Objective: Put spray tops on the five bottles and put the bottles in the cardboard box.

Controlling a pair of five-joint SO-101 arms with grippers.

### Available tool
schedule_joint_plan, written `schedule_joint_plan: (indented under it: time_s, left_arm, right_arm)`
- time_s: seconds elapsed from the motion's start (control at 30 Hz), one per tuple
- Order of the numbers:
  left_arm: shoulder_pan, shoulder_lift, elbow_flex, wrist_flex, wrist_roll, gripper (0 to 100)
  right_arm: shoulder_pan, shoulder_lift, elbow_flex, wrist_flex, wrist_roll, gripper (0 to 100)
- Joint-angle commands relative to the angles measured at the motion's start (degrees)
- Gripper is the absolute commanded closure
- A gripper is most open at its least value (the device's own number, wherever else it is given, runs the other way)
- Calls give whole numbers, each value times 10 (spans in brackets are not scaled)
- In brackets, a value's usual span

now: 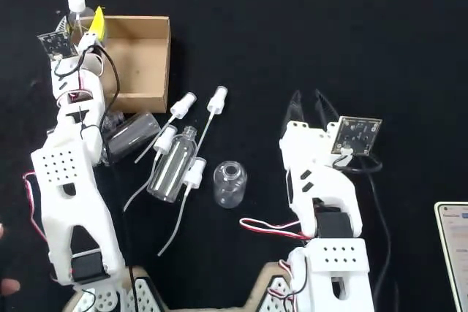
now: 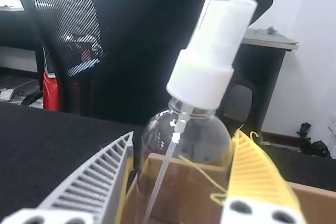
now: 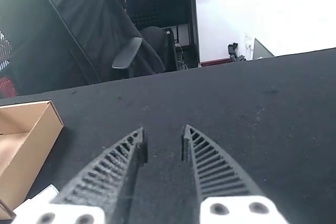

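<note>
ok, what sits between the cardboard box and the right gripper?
High view: a spray top and a second spray top lie between the cardboard box and the right gripper, with more spray tops and clear bottles close by.

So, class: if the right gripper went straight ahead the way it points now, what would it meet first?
Nothing, it seems: ahead of the right gripper lies only table; the cardboard box sits aside.

Even indoor light, soft and with faint shadows.
The black table (image 1: 380, 42) soaks up light — the white wall (image 3: 273, 9) glares bright, and the clear bottle (image 2: 205, 135) carries small glints.
</note>
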Motion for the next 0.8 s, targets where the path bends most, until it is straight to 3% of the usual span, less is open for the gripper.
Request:
schedule_joint_plan:
  time_s: [0.0,0.2,0.4,0.57,0.77]
  left_arm:
    - [-5,-89,36,12,1,720]
    - [-10,-135,50,124,6,617]
    - [-17,-158,52,128,6,598]
    - [-34,-215,95,131,3,708]
    - [-39,-353,240,131,1,959]
  right_arm:
    - [9,-8,-5,-17,4,883]
    - [9,-8,-4,-17,4,883]
    - [9,-8,-4,-17,4,883]
    - [9,-8,-4,-17,4,883]
    - [7,-8,-4,-17,4,883]
